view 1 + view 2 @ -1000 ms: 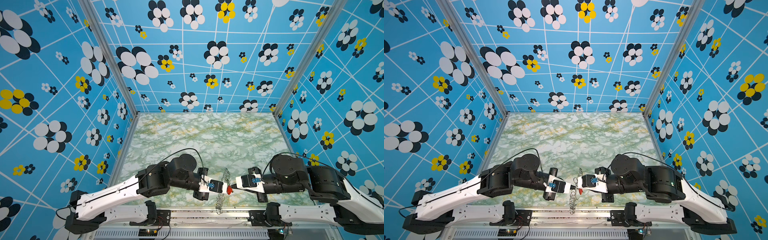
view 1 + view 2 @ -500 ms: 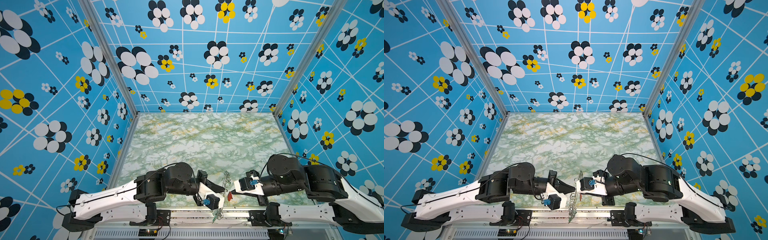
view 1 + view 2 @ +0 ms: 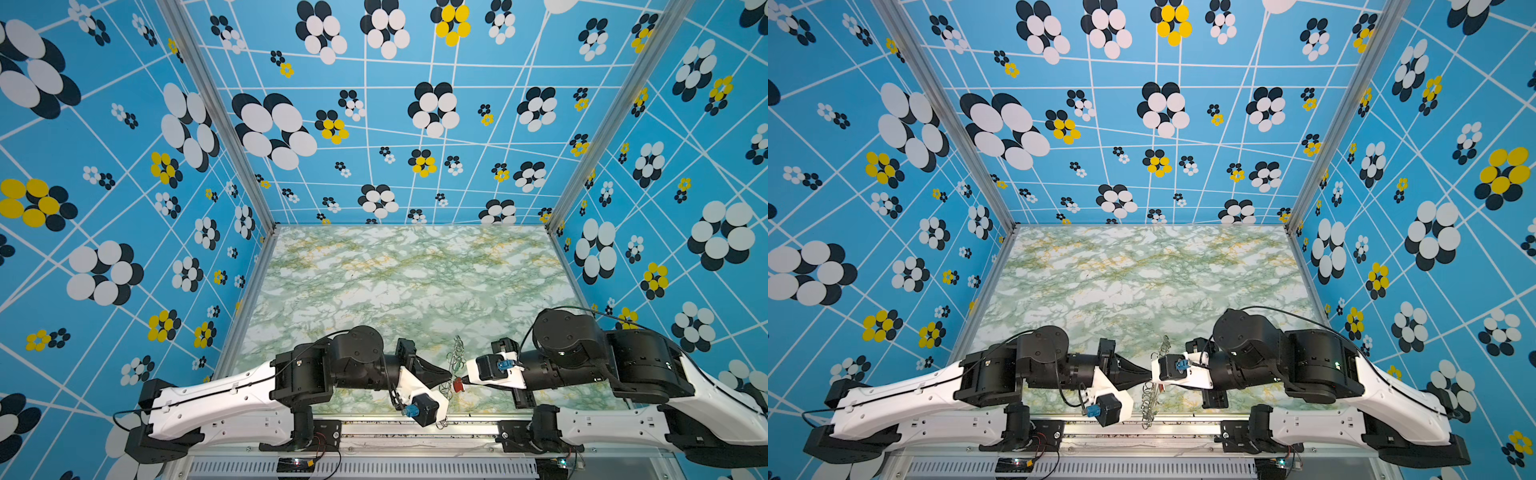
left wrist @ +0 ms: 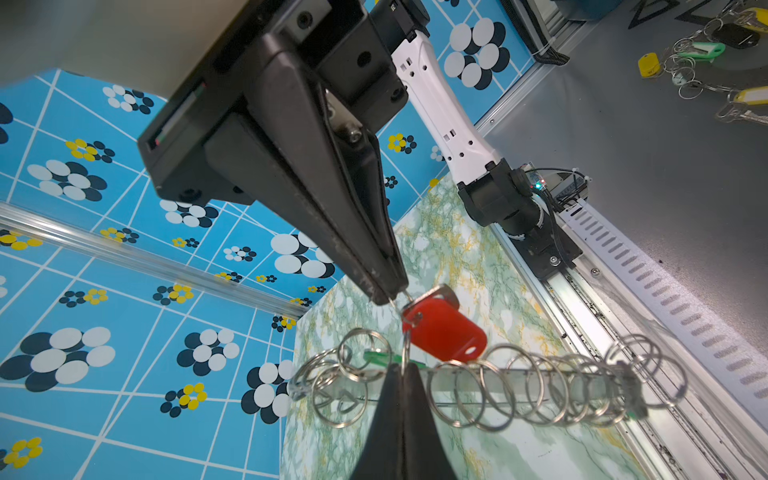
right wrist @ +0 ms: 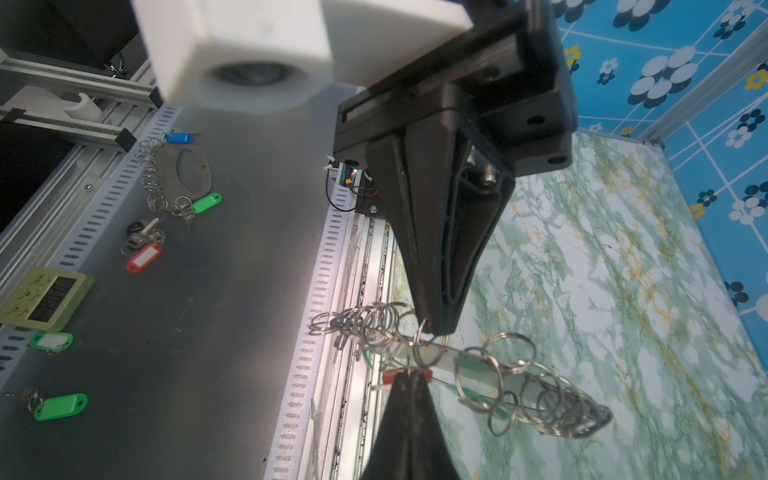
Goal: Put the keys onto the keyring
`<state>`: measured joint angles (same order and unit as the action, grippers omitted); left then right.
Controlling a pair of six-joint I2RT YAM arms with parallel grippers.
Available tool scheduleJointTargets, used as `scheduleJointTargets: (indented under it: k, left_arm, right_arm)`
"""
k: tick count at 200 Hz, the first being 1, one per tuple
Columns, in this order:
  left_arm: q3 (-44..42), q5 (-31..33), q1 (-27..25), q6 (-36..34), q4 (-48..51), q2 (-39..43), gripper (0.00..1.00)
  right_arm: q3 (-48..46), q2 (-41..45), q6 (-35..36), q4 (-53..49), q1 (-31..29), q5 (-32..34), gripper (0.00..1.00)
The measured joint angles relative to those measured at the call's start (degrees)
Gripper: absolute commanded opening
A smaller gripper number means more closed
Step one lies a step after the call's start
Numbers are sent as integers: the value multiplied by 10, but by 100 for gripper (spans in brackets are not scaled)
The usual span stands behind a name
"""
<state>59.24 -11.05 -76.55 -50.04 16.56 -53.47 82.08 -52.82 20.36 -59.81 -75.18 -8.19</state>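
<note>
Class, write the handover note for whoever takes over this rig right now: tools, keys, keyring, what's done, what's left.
Left tool: shut on one wire ring of the keyring, held near the table's front edge.
Right tool: shut on the red key by its small ring, beside that wire ring.
Green tag: among the rings; threaded or not, cannot tell.
Done: both grasped.
Left: thread the red key on.

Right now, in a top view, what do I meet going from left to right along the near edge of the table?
Left arm, left hand, red key, right hand, right arm. The keyring overlaps these, so I leave it out.
</note>
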Motion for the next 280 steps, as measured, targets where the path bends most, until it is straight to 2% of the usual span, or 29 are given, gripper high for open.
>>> scheduleJointTargets:
  k: [43,154,280]
  left_arm:
    - [10,6,0,12,19,-21,0]
    - [55,32,0,57,80,-41,0]
    - [64,56,0,66,88,-47,0]
  right_arm:
    - [-1,10,6,0,-3,30,0]
    - [4,-17,33,-29,-63,137,0]
    - [7,-17,33,-28,-65,148,0]
